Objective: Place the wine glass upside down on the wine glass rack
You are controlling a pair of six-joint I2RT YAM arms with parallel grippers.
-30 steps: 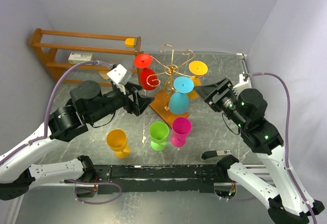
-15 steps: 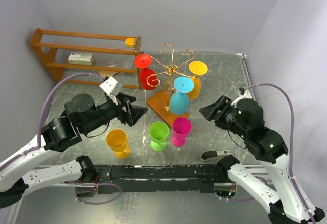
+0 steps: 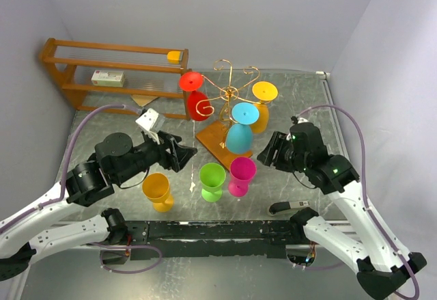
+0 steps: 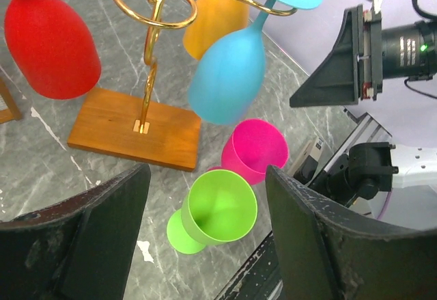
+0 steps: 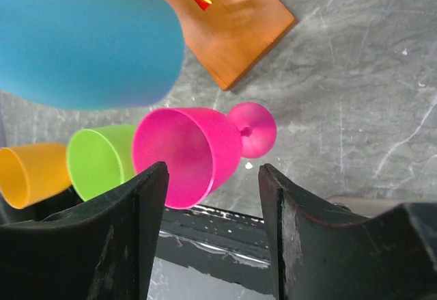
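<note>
Two grippers hang wide open and empty. The left gripper (image 3: pixel 183 151) has barely moved, while the right gripper (image 3: pixel 268 151) has swung in beside the upright pink wine glass (image 3: pixel 242 172). That glass stands with a green glass (image 3: pixel 212 177) and a yellow glass (image 3: pixel 156 188) on the grey marbled table (image 3: pixel 293 95). Behind them, the gold wire rack (image 3: pixel 229 93) holds a red glass (image 3: pixel 196 103), a blue glass (image 3: pixel 239 136) and an orange glass (image 3: pixel 265 91) upside down. The blue glass partly hides the rack's base. A wooden shelf (image 3: pixel 82 61) stands against the pale wall.

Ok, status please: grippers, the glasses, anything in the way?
Open, empty: left gripper, right gripper. Three glasses hang on rack; pink glass, green glass, orange glass upright on table. Hanging blue glass close by pink glass.
</note>
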